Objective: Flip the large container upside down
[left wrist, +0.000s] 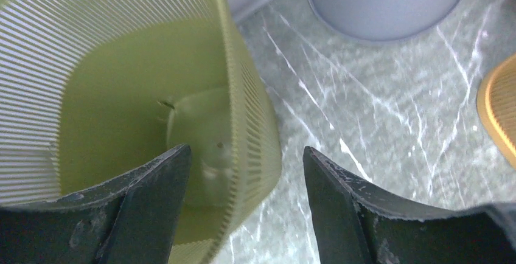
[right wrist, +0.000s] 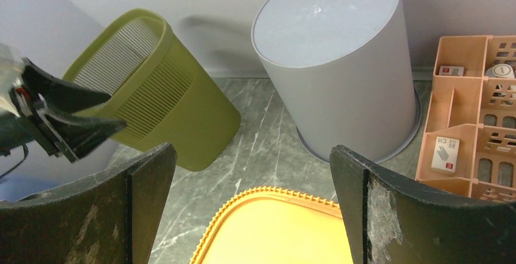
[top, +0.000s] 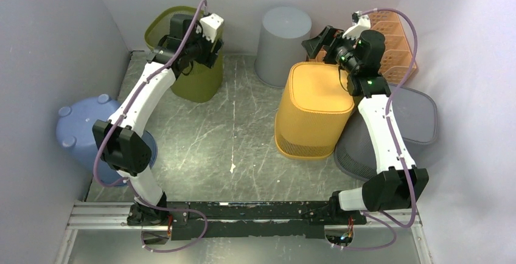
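Green bin: I judge this is the task's thing. It stands open side up at the far left of the table, close to the back wall.
Left fingers: spread. The left gripper straddles the bin's rim, with one finger inside and one outside. I see a gap on both sides of the wall, so nothing is pinched.
Right fingers: spread wide and holding nothing. The right gripper hangs above the yellow basket, which is mouth down.
Handling: I think it is thin ribbed plastic, light and a little springy. The wall may bend under a pinch, and the smooth inside may slip.
Where to hold: I would take the rim wall between the fingers, deep enough to pass the lip, then tip the bin toward the middle of the table.
Left wrist view: only here I see the bin's bare floor and the wall between the fingers.
Right wrist view: only here I see the bin from the side, with the left gripper at its rim and the grey bin beside it.
Top view: only here I see both arms together and where the bin sits on the table.
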Robot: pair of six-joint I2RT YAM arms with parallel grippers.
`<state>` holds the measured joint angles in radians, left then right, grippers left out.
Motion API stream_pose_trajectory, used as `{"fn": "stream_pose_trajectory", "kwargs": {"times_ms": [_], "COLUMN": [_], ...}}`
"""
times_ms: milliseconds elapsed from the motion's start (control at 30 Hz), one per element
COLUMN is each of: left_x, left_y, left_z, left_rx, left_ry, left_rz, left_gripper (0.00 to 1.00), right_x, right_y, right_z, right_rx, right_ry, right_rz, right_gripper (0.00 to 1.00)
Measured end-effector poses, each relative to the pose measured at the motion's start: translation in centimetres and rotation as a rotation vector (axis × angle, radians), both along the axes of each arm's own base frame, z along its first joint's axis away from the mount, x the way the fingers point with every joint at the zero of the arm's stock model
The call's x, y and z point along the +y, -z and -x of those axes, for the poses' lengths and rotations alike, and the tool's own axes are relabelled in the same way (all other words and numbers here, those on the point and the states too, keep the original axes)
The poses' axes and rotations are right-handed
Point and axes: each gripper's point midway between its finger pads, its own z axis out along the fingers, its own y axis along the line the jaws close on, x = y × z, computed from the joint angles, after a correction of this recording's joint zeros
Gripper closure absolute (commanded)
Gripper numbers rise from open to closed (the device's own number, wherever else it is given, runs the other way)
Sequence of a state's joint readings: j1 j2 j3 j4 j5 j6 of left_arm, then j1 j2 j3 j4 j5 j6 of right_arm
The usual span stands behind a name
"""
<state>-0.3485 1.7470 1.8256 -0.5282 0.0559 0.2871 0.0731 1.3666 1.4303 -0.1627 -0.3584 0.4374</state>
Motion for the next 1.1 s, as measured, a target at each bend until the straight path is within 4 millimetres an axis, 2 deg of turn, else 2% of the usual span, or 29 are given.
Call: {"fn": "stream_pose_trajectory", "kwargs": {"times_ms": [133,167,233,300,333,400,567,700,800,867,1033,1100], "left_x": [0.4,0.5,0.9,1.1,1.1,0.8,0.8,0.4,-0.4,-1.1,-3.3,-4.2], "left_y": [3.6,4.1,5.5,4.8,4.6,2.5,3.6,3.2,2.4,1.2,-4.4,-5.9], "left_z": [1.2,1.3,1.7,1.2,1.2,1.2,2.4,3.1,4.6,6.4,10.0,11.2], "left_rx": [0.081,0.091,0.126,0.098,0.094,0.051,0.122,0.153,0.165,0.161,0.099,0.105], "left_ry": [0.004,0.002,0.001,-0.004,-0.006,0.004,-0.016,-0.014,0.000,0.026,0.109,0.148], "left_rz": [-0.032,-0.035,-0.057,-0.050,-0.038,0.007,0.041,0.116,0.221,0.321,0.617,0.722], "left_gripper": [0.23,0.29,0.58,0.90,0.93,0.93,0.93,0.93,0.93,0.93,0.93,0.93], "right_x": [-0.1,-0.1,-0.1,-0.1,-0.1,-0.2,-0.2,-0.4,-0.5,-0.5,-0.6,-0.6], "right_y": [0.4,0.5,0.5,0.6,0.8,1.2,1.8,2.1,2.7,3.0,3.3,3.3], "right_z": [-0.3,-0.3,-0.3,-0.3,-0.4,-0.4,-0.4,-0.5,-0.6,-0.6,-0.7,-0.7], "right_rx": [0.010,0.011,0.011,0.011,0.015,0.024,0.036,0.040,0.051,0.055,0.060,0.060], "right_ry": [0.007,0.007,0.008,0.009,0.011,0.012,0.015,0.026,0.033,0.033,0.038,0.042], "right_rz": [0.002,0.002,0.002,0.002,0.003,0.004,0.005,0.006,0.008,0.009,0.012,0.014], "right_gripper": [0.00,0.00,0.00,0.00,0.00,0.00,0.00,0.00,0.00,0.00,0.00,0.00]}}
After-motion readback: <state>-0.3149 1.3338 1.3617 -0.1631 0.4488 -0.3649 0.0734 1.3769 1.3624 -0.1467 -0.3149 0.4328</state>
